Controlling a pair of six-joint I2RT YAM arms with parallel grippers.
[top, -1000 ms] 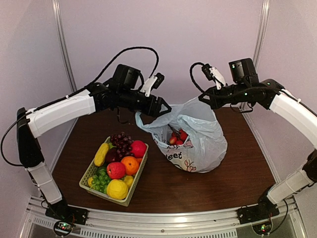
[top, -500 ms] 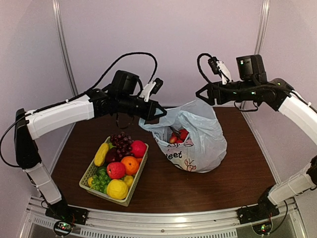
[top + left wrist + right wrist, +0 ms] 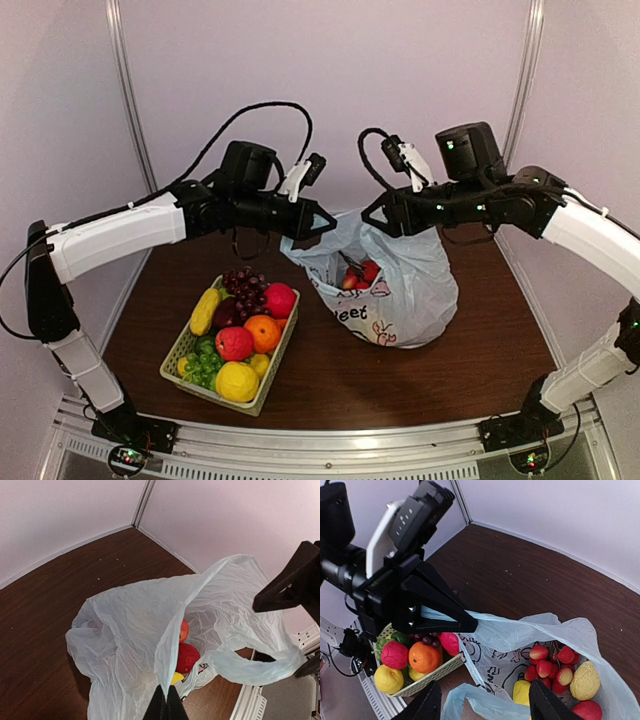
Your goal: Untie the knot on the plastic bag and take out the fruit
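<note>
The left gripper (image 3: 164, 701) has its two black fingers pressed together on a fold of the thin, translucent pale blue plastic bag (image 3: 125, 625). It pinches the film at the left side of the bag's mouth and holds that side up. Across the opening, the right gripper (image 3: 486, 692) hangs with its black fingers spread wide. A strip of the bag's near rim lies in the gap between them, and I cannot tell whether either finger touches it. Between the two grippers the mouth of the bag gapes open, and the fruit (image 3: 555, 667) shows at the bottom. There is a cluster of small, bumpy red pieces, a lumpy yellow lemon-like piece (image 3: 585, 680), a smooth yellow piece (image 3: 522, 692) and a smooth red one (image 3: 587, 710) at the edge of the wrist view. The bag stands on the dark brown wooden table (image 3: 450, 370), right of the middle and toward the far edge, with dark print on its near side. To its left, toward the table's near left corner, sits a pale green plastic mesh basket (image 3: 172, 362). It is heaped with dark and green grapes and red, orange and yellow pieces.
</note>
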